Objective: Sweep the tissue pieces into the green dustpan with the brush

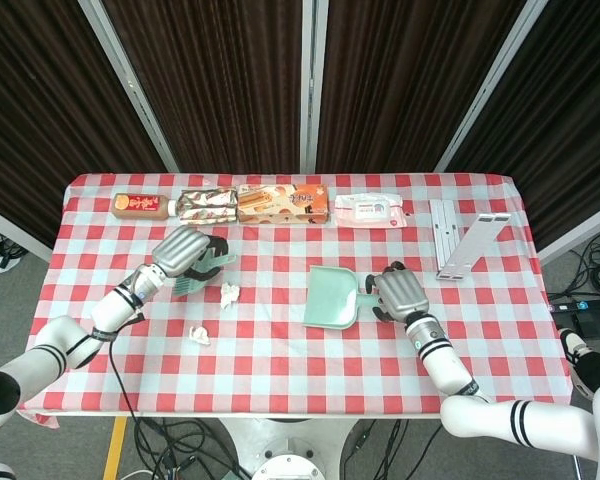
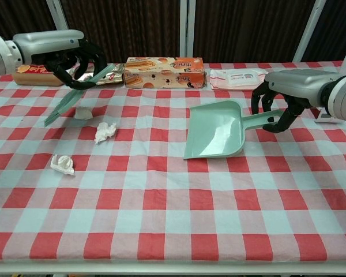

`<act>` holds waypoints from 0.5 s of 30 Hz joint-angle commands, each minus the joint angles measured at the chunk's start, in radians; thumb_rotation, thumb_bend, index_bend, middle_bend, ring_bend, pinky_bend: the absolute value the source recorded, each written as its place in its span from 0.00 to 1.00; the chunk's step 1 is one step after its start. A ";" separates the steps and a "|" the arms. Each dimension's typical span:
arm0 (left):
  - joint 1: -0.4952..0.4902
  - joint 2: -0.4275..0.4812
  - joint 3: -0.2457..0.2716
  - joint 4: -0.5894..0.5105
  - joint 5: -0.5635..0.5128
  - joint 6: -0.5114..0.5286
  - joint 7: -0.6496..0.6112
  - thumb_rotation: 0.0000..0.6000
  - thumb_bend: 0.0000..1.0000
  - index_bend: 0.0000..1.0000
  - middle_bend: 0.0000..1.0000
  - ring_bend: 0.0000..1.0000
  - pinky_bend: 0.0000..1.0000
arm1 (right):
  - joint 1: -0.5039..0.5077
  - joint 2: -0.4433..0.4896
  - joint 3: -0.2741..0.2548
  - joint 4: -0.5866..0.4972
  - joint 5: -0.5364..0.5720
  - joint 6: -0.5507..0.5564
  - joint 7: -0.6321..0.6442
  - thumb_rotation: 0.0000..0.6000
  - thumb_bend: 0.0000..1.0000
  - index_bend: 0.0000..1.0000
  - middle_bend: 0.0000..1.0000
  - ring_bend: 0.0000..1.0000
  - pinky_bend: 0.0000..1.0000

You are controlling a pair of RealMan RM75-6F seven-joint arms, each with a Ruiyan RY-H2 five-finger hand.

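My left hand [image 1: 184, 250] [image 2: 69, 55] grips the green brush [image 2: 66, 104], which slants down to the left with its bristles just above the cloth. A tissue piece [image 2: 83, 113] lies right by the bristles. A second piece [image 1: 229, 294] [image 2: 105, 131] sits a little nearer the table's middle, and a third [image 1: 199, 336] [image 2: 62, 164] lies further to the front. The green dustpan [image 1: 329, 297] [image 2: 216, 131] rests on the table at the centre, mouth facing the tissues. My right hand [image 1: 400, 292] [image 2: 285, 98] holds its handle.
Along the back edge lie a brown bottle-shaped pack [image 1: 140, 206], a foil snack pack [image 1: 208, 204], an orange snack box [image 1: 283, 202] [image 2: 164, 70] and a white-pink packet [image 1: 370, 208]. A white folding stand [image 1: 465, 238] sits at the back right.
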 commanded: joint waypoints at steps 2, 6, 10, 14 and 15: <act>0.011 -0.035 0.000 0.111 -0.030 -0.072 0.038 1.00 0.43 0.49 0.51 0.61 0.86 | 0.000 0.000 0.000 0.000 0.000 -0.001 0.000 1.00 0.37 0.62 0.57 0.28 0.17; -0.005 -0.103 -0.001 0.222 -0.044 -0.151 -0.006 1.00 0.43 0.49 0.51 0.59 0.86 | 0.000 0.001 0.003 -0.001 0.003 0.003 -0.002 1.00 0.37 0.62 0.57 0.28 0.17; -0.015 -0.161 0.002 0.287 -0.038 -0.170 -0.071 1.00 0.43 0.49 0.51 0.56 0.86 | 0.001 0.001 0.004 -0.002 0.011 0.006 -0.009 1.00 0.37 0.62 0.57 0.28 0.17; -0.028 -0.183 0.016 0.294 -0.012 -0.160 -0.140 1.00 0.44 0.49 0.51 0.56 0.86 | 0.004 0.001 0.006 -0.004 0.018 0.007 -0.017 1.00 0.37 0.62 0.57 0.28 0.17; -0.030 -0.185 0.018 0.289 -0.007 -0.153 -0.151 1.00 0.44 0.49 0.51 0.56 0.86 | 0.005 0.001 0.006 -0.005 0.019 0.008 -0.019 1.00 0.37 0.62 0.57 0.28 0.17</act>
